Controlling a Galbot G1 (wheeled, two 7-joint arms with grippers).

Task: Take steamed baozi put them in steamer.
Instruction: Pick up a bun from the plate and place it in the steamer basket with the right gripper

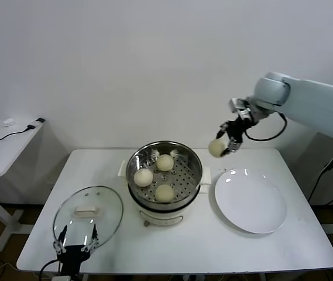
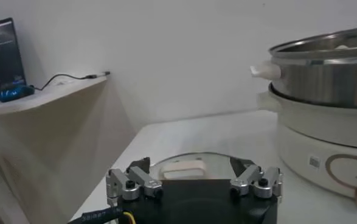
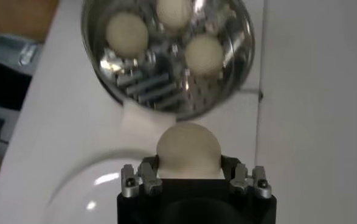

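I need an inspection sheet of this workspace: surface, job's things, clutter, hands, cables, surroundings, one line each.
Surface: white rectangular table.
Job's things: round shiny steel steamer on a cream base, mid-table, with three round cream-white buns inside; a fourth bun held in the air between steamer and plate.
Clutter: flat round white plate, bare, right of the steamer; round glass lid with cream handle, flat on the table to its left.
Hands: right hand shut on the fourth bun; left hand open, at the table's near edge by the lid.
Cables: black cable on the side table.
Surroundings: white side table at left; white wall behind.
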